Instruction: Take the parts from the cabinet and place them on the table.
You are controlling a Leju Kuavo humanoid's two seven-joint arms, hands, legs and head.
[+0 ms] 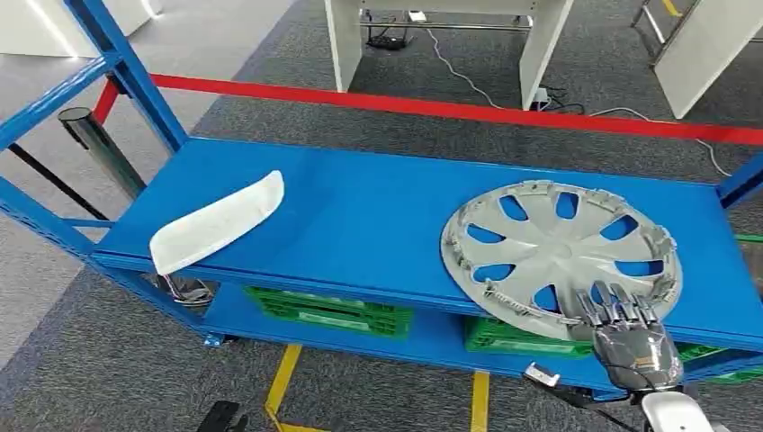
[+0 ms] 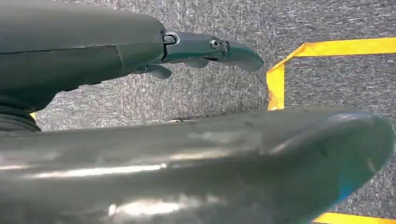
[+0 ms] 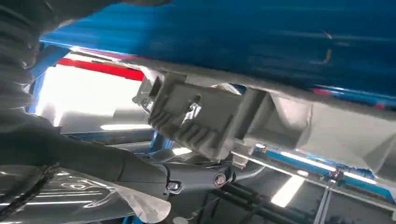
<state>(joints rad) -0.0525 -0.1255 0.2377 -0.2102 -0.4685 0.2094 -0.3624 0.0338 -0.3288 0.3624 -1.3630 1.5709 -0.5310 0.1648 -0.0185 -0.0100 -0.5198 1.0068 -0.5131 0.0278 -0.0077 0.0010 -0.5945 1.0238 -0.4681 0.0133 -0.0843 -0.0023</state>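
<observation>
1. White trim panel (image 1: 218, 222): far from the right hand's fingers, at the opposite end of the blue shelf (image 1: 360, 216), one end overhanging the near edge. Long, curved, thin shell w/ matte surface; probably light and slightly flexible. Take it mid-length across the narrow width.
2. Left hand (image 2: 205, 49): hangs over grey carpet and yellow floor tape; fingers extended, nothing between them.
3. Wheel cover (image 1: 560, 256): lies on the shelf, near rim overhanging the shelf edge directly at the fingertips. Silver-grey moulded plastic, round, spoked w/ cut-outs, clip tabs around the rim. Judged light, stiff but brittle at tabs; smooth face likely slippery. Best hold: rim or a spoke opening, not the tabs.
4. Right hand (image 1: 630, 337): fingers side by side, tips on the cover's near rim. Right wrist view is blurred, so whether the hand actually clamps the rim cannot be told.
</observation>
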